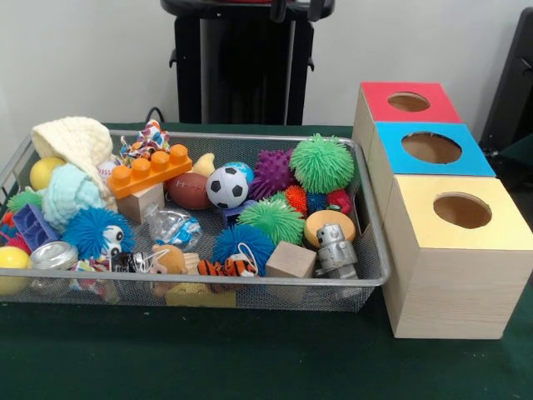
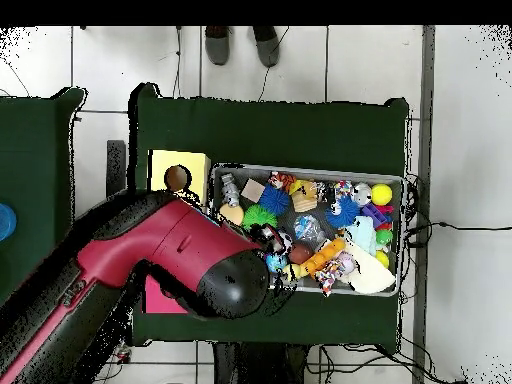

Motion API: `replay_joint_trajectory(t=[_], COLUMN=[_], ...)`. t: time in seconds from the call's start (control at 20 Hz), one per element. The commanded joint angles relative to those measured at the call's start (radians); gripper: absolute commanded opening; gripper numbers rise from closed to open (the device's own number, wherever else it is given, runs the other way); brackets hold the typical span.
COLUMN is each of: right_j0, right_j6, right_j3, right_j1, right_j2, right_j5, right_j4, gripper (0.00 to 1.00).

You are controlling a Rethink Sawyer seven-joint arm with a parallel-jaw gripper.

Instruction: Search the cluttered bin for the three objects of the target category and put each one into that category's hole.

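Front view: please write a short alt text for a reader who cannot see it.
A wire mesh bin on a green table is packed with toys, such as a small soccer ball, spiky balls and an orange building brick. Beside it stand three wooden boxes with round holes, topped red, blue and yellow.

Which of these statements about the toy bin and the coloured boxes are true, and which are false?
1. The yellow-topped box stands nearest the camera in the front view. True.
2. The soccer ball lies beside the brown football. True.
3. The wire bin holds only balls. False: it also holds wooden blocks, an orange brick and a small silver robot toy.
4. The red-topped box has a square hole. False: its hole is round.
5. The big green spiky ball sits inside the blue-topped box. False: it sits in the bin.
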Motion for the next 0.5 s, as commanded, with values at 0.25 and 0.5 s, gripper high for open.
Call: replay_joint_trajectory(t=[0.25,0.5], right_j0=[0.003,-0.001], right_j6=[0.075,0.108], right_j3=[-0.001,-0.042], right_j1=[-0.111,-0.106], right_j2=[0.09,0.102], right_j5=[-0.061,-0.057], right_j4=[-0.047,-0.071], gripper=[1.0,1.0])
